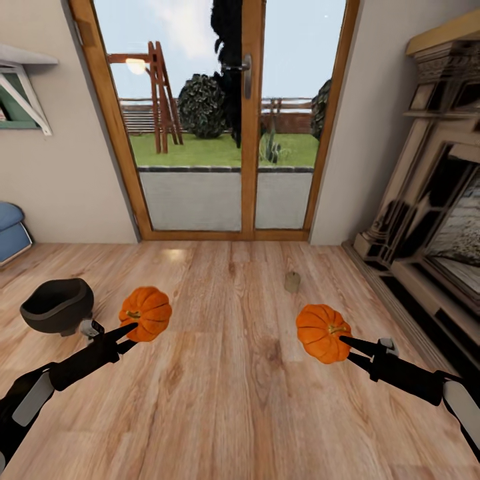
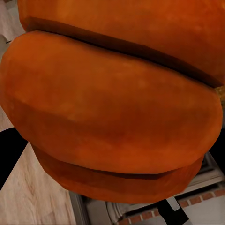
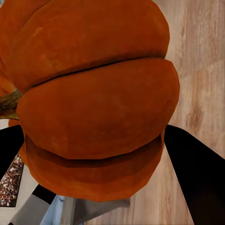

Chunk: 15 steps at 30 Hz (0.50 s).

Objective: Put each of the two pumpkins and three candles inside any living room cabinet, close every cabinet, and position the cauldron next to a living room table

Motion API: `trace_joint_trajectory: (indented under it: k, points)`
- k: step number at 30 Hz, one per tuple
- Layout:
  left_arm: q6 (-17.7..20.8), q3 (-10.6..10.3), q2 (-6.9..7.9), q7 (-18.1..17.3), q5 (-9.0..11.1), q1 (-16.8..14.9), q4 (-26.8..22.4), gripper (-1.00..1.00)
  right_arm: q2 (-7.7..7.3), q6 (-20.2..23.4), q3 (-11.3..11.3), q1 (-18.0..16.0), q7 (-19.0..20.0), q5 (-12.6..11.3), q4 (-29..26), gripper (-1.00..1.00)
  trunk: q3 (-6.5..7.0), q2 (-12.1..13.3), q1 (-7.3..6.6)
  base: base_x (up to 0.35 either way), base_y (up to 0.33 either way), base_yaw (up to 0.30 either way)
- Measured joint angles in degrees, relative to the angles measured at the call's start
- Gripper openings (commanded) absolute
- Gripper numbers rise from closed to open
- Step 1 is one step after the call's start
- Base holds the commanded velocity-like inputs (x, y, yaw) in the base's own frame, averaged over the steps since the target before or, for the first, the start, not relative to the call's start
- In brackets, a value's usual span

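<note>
Each hand carries an orange ribbed pumpkin above the wooden floor. My left gripper (image 1: 131, 331) is shut on one pumpkin (image 1: 146, 313), whose ribs loom close in the left wrist view (image 2: 112, 108). My right gripper (image 1: 344, 347) is shut on the other pumpkin (image 1: 323, 332), seen large in the right wrist view (image 3: 93, 103) with its yellowish stem (image 3: 8, 104) to one side. The black cauldron (image 1: 58, 305) stands on the floor just left of my left arm. A small beige candle (image 1: 291, 282) stands upright on the floor ahead, between the two pumpkins and farther off.
Glazed double doors with wooden frames (image 1: 252, 120) face me, a garden behind them. A stone fireplace (image 1: 433, 213) runs along the right wall. A blue cushion (image 1: 12, 230) and a wall shelf (image 1: 23, 80) sit at the left.
</note>
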Motion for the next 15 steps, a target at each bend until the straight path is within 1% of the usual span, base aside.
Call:
trace_joint_trajectory:
  k: [5, 9, 15]
  points:
    - [0.00, 0.00, -0.02, 0.00, 0.00, 0.04, 0.00, -1.00, -0.01, 0.07, -0.05, 0.00, -0.22, 0.00, 0.02, -1.00, 1.11, 0.07, -0.13, 0.000, 0.000, 0.000]
    - [0.00, 0.00, 0.00, 0.00, 0.03, 0.05, 0.00, -1.00, 0.01, 0.00, -0.01, 0.00, -1.98, 0.08, 0.02, -1.00, 2.00, 0.12, -0.23, 0.000, 0.000, 0.000]
    - [0.00, 0.11, 0.00, -0.11, 0.09, 0.03, 0.03, -1.00, -0.05, 0.09, -0.01, 0.00, -2.30, -0.13, 0.02, -1.00, 3.33, 0.20, -0.39, 0.000, 0.000, 0.000]
